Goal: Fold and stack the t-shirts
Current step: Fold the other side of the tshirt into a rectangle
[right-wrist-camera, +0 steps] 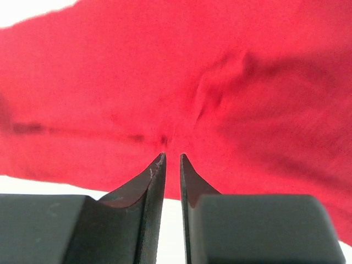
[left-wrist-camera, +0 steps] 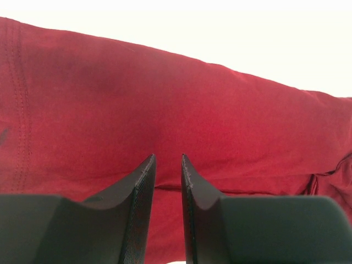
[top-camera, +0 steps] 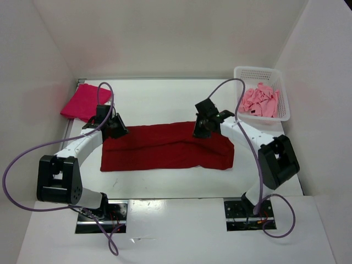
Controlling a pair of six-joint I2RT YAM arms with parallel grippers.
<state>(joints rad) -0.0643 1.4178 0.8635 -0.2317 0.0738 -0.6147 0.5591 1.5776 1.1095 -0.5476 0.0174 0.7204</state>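
White table (top-camera: 165,96) under dark red t-shirt (top-camera: 165,149)

You have the middle t-shirt (top-camera: 165,149) stretched left to right across the centre of the surface (top-camera: 165,96), the left claw (top-camera: 116,130) at its far left corner and the right claw (top-camera: 200,130) on its far edge. The corner t-shirt (top-camera: 82,102) lies at far left; the basket (top-camera: 258,70) stands at far right, the third t-shirt (top-camera: 262,102) inside.
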